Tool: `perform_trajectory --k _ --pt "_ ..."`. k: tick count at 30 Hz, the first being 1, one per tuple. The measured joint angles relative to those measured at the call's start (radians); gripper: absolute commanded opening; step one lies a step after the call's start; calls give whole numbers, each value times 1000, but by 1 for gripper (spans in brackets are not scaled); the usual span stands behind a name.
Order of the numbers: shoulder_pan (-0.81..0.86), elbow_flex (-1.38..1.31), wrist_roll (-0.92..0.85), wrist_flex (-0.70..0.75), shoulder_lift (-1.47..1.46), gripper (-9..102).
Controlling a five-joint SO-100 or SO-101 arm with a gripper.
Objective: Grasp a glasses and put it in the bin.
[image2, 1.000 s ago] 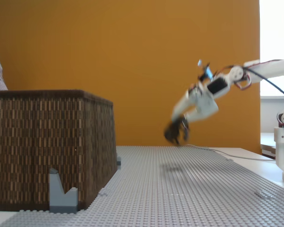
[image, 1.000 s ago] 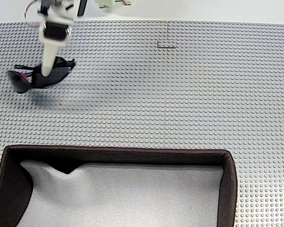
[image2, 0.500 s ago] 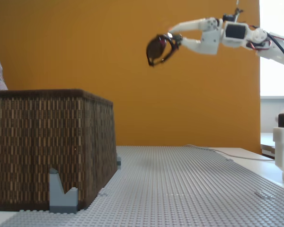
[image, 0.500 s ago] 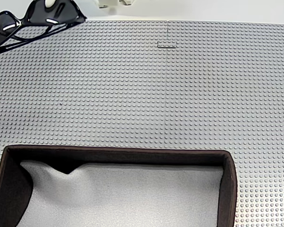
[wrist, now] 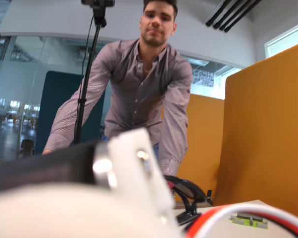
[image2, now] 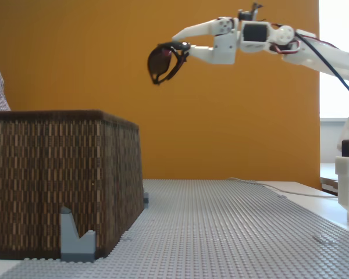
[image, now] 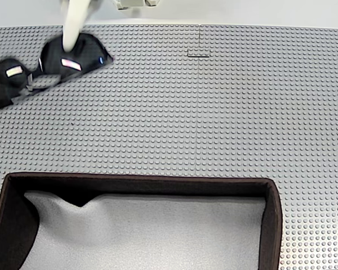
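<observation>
Arm stretched out near-level and high above the board in a fixed view (side-on). Gripper (image2: pixel 175 51) at far end, clamped on glasses (image2: pixel 161 63), fingers pointing left.

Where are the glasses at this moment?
The glasses are held up in the air by the gripper, above and right of the bin in a fixed view; from above in a fixed view they show at the upper left.

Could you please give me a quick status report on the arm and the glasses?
Gripper shut on glasses, held high. Short of bin. Path to bin unobstructed.
</observation>
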Motion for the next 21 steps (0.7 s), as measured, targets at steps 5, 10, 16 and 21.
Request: perform_trajectory --k 5,10,16,21 --pt "-9 -87 28 49 -100 -1" --pt "-2 -153 43 84 -158 -1" --pt "12 -189 63 138 -224 -1" --pt "12 -242 95 216 -290 -1"
